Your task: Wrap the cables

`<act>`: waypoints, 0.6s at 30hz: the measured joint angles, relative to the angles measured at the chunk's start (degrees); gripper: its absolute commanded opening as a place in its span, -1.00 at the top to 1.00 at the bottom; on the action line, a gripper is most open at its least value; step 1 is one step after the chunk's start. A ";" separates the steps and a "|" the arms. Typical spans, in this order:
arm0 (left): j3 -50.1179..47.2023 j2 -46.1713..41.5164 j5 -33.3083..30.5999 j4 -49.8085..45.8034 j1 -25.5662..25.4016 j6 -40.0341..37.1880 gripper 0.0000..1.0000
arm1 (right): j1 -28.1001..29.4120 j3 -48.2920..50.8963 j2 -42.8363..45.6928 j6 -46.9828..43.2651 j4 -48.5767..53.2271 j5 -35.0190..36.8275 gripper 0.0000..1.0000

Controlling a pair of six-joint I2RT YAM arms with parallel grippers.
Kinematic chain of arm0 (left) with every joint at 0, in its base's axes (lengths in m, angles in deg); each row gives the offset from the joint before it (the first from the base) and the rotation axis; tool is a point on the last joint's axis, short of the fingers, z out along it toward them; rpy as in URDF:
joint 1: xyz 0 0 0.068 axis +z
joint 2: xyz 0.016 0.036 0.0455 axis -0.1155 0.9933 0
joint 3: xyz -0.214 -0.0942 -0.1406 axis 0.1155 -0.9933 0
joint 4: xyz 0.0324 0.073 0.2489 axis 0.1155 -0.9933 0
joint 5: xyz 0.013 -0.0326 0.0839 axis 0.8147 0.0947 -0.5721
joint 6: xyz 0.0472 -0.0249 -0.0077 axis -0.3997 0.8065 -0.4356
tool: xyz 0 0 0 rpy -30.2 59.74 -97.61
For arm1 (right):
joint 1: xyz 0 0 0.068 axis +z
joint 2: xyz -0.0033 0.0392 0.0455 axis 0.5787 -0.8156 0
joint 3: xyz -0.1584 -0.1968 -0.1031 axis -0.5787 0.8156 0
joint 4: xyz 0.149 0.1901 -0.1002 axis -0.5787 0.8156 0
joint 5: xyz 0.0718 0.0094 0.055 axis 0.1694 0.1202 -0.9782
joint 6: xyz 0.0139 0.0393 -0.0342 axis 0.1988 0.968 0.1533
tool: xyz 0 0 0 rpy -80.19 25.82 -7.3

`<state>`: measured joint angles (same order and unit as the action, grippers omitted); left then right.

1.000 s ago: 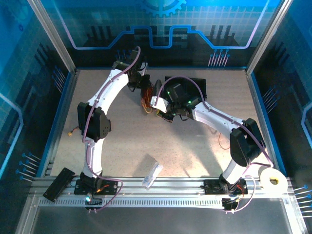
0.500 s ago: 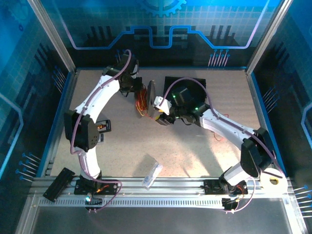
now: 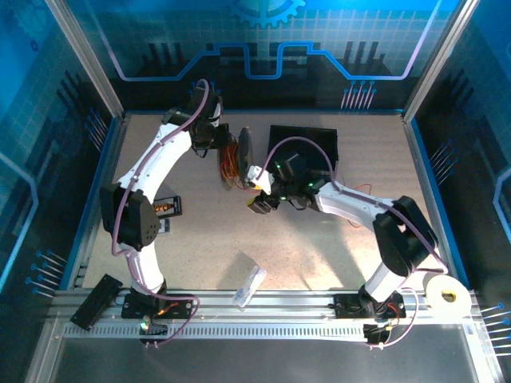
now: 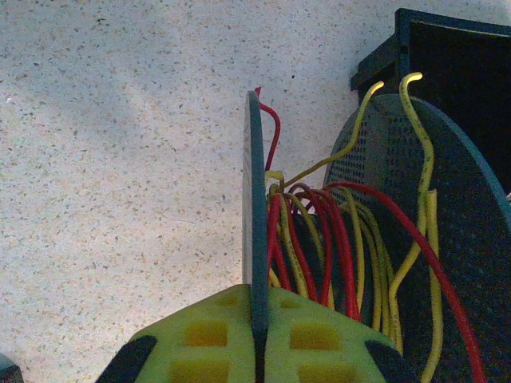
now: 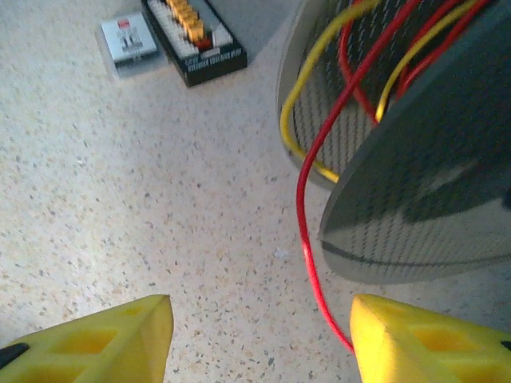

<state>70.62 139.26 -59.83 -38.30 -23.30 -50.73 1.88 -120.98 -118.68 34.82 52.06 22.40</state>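
Cables (image 4: 319, 239): red and yellow strands lie partly wound between the two discs of the black spool (image 3: 244, 150). The spool stands on edge toward 12 o'clock of the bench (image 3: 319, 255), with a black tray (image 3: 319, 137) just beside it at its 3 o'clock. Several ends stick out unwound, and one loose red strand (image 5: 306, 231) trails down off a disc. The left tool (image 4: 255, 343), at the spool's 9 o'clock, is pressed together on one disc's rim, steadying it. The right tool (image 5: 259, 335), at the spool's 5 o'clock, stands spread and grips nothing, with the red strand just beside one finger. Judgement: the step in hand is taking up that strand. Recommend centring it between the fingers before closing, then leading it round the hub under light tension with the spool held firm.
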 measured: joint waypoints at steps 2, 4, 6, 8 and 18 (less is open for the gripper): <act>0.00 0.09 0.04 -0.26 0.00 -0.02 1.00 | 0.07 0.00 -2.49 -1.05 -1.14 0.04 -0.12; 0.00 0.22 0.13 -0.46 0.00 -0.04 1.00 | 0.20 0.00 -4.26 -2.10 -1.75 0.09 -0.11; 0.00 0.63 0.22 -0.66 0.00 -0.07 1.00 | 0.39 0.00 -5.81 -3.19 -2.69 0.39 -0.08; 0.00 1.16 0.22 -0.72 0.00 -0.11 1.00 | 0.66 0.02 -7.02 -4.28 -4.46 0.76 -0.05; 0.09 2.27 0.15 -1.38 0.02 -1.33 1.00 | 2.25 -0.02 -11.63 -9.42 -10.14 5.88 0.05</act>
<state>70.71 141.53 -59.68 -39.68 -23.28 -52.06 4.13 -121.00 -130.31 25.39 41.92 28.28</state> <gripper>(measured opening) 0.068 0.510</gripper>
